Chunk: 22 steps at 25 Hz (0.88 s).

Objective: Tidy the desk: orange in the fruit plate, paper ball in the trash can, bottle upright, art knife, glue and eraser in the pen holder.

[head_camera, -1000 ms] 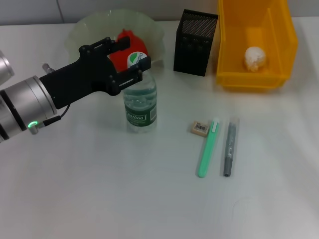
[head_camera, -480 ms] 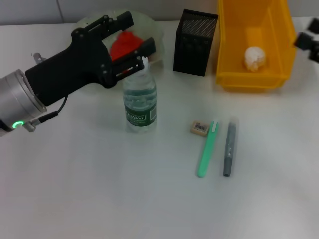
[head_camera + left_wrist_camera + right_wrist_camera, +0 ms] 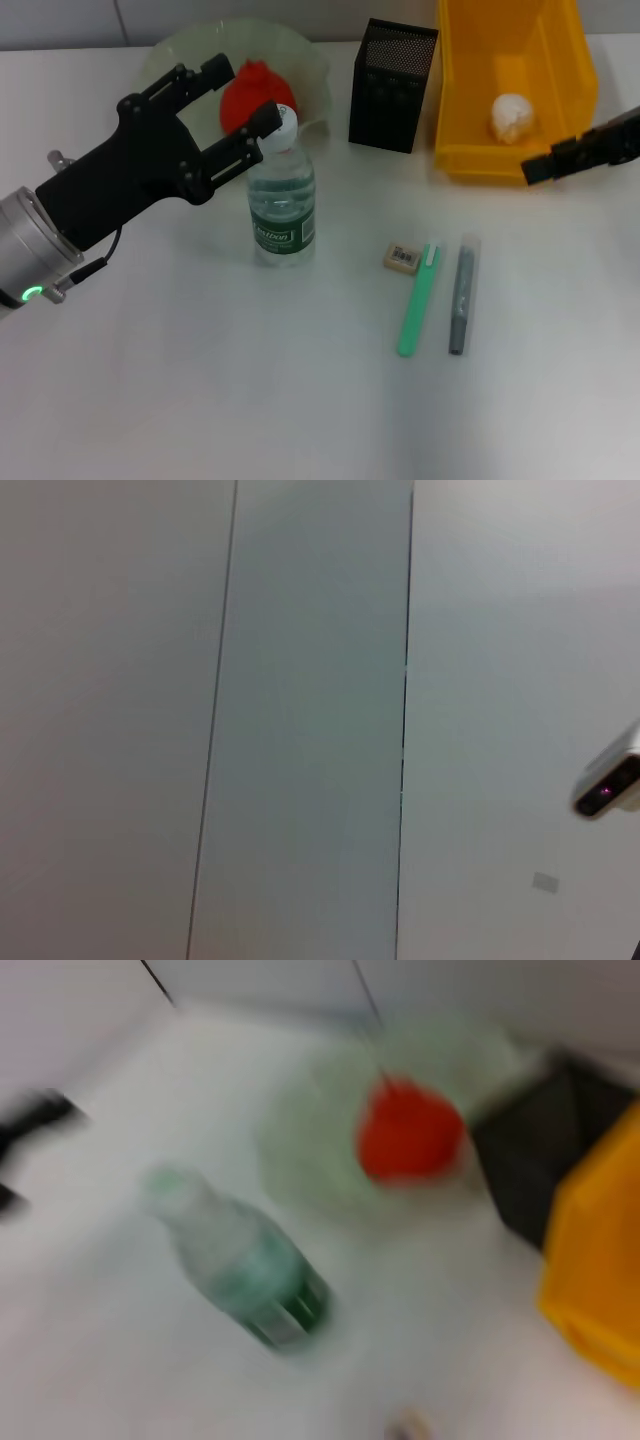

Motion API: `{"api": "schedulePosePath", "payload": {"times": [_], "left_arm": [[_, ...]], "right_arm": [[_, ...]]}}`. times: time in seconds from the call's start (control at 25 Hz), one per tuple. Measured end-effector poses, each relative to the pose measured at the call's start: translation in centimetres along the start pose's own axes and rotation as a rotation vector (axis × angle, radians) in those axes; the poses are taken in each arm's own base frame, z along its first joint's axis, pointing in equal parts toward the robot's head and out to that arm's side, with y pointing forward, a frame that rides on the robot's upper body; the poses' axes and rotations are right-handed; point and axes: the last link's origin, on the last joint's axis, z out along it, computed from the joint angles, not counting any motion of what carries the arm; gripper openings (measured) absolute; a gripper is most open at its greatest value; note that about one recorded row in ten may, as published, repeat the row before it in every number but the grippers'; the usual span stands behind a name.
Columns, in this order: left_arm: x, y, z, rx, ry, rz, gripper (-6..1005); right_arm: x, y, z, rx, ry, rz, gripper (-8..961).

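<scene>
The bottle (image 3: 283,200) stands upright on the desk (image 3: 200,380), white cap on top. My left gripper (image 3: 240,95) hovers open just behind and left of the cap, holding nothing. Behind it the orange (image 3: 252,88) lies in the pale-green fruit plate (image 3: 170,55). The paper ball (image 3: 510,116) rests inside the yellow trash can (image 3: 560,90). The eraser (image 3: 400,258), the green art knife (image 3: 418,298) and the grey glue (image 3: 460,295) lie side by side right of the bottle. The pen holder (image 3: 392,85) stands between plate and bin. My right gripper (image 3: 565,158) reaches in at the bin's front right corner.
The right wrist view shows the bottle (image 3: 240,1260), the orange (image 3: 410,1135), the pen holder (image 3: 525,1160) and the trash can (image 3: 600,1280) from above. The left wrist view shows a wall and part of a camera device at the right edge.
My left gripper has let go of the bottle's neck and drawn back to the left and upward. My right arm has come in from the right edge toward the bin's front.
</scene>
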Motion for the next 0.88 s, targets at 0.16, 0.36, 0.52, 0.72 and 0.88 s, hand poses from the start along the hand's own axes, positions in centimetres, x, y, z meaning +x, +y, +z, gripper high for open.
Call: {"api": "schedulePosePath", "payload": {"times": [0.16, 0.36, 0.52, 0.72, 0.88], "left_arm": [[-0.8, 0.0, -0.4, 0.022, -0.017, -0.002, 717], [-0.8, -0.2, -0.1, 0.020, -0.016, 0.012, 717], [-0.2, -1.3, -0.5, 0.068, -0.004, 0.046, 717], [1.1, -3.7, -0.5, 0.133, -0.011, 0.148, 717], [1.1, -5.1, -0.3, 0.155, -0.060, 0.193, 717]], "right_arm": [[-1.9, 0.8, 2.2, 0.109, 0.177, -0.013, 677], [-2.7, 1.7, 5.7, 0.173, 0.263, -0.055, 676], [-3.4, 1.7, 8.8, 0.178, 0.254, -0.049, 676], [-4.1, 1.8, 11.4, 0.152, 0.192, 0.071, 676], [-4.6, 2.2, 13.2, 0.149, 0.211, 0.145, 676]]}}
